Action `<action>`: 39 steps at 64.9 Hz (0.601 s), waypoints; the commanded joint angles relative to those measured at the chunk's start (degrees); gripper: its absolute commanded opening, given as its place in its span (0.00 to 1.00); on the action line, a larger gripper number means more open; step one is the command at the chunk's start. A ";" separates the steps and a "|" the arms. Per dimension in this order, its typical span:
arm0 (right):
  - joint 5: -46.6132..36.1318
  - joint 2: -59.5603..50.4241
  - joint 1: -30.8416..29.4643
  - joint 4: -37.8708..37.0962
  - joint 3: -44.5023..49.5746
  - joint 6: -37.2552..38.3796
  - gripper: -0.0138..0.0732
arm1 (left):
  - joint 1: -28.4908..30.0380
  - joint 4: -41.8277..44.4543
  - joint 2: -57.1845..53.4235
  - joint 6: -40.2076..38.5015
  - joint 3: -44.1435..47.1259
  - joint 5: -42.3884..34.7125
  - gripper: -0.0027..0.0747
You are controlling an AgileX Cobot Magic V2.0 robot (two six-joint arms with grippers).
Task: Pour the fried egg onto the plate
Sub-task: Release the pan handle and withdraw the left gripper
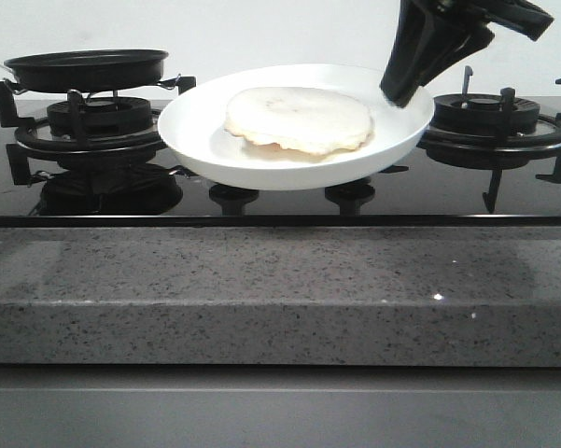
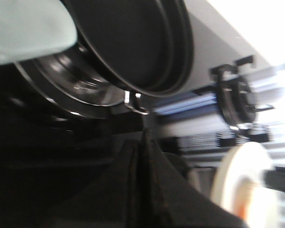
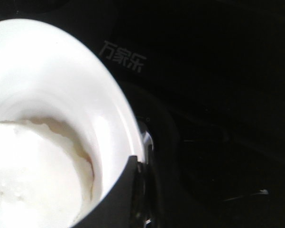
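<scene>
Now the right claw (image 1: 403,93) comes down from the upper right of the front frame, its arm slanted toward the left, and its black fingers are closed on the right rim of the plate (image 1: 205,140). The plate is held in the centre of the frame, above the black glass of the stove (image 1: 261,201) and between the two burners, slightly tilted with its left side lower. The fried egg (image 1: 299,119) lies flat inside the plate, a little right of its middle. In the right wrist view one dark finger (image 3: 111,202) presses on the plate's edge, just beside the egg.

At the upper left of the front frame the black frying pan (image 1: 89,67) stands over the left burner (image 1: 93,121). The left claw (image 2: 142,190) appears only in its wrist view, as a dark blurred shape below the pan; I cannot tell whether it is open or closed. A grey speckled desk (image 1: 280,299) fills the lower half of the front frame.
</scene>
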 commanded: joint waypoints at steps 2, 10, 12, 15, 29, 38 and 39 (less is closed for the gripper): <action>-2.12 -2.75 -0.05 2.22 -1.54 -0.39 0.09 | -2.41 6.44 -7.62 -4.83 -1.65 -6.04 0.01; -2.12 -2.75 -0.05 2.22 -1.54 -0.39 0.09 | -6.43 22.65 -12.67 -12.81 -1.65 -10.85 0.01; -2.12 -2.75 -0.05 2.22 -1.54 -0.39 0.09 | -7.62 27.17 -14.05 -16.15 -1.65 -11.58 0.01; -2.12 -2.75 -0.05 2.22 -1.54 -0.39 0.09 | -9.82 33.97 -15.58 -20.46 -1.65 -12.44 0.01; -2.12 -2.75 -0.05 2.22 -1.54 -0.39 0.09 | -18.98 54.56 -22.10 -33.14 -1.51 -13.56 0.01; -2.12 -2.75 -0.05 2.22 -1.54 -0.39 0.09 | -22.82 56.00 -27.37 -33.14 0.98 -17.09 0.01; -2.12 -2.75 -0.05 2.22 -1.54 -0.39 0.09 | -22.98 56.25 -28.07 -33.14 1.42 -17.56 0.01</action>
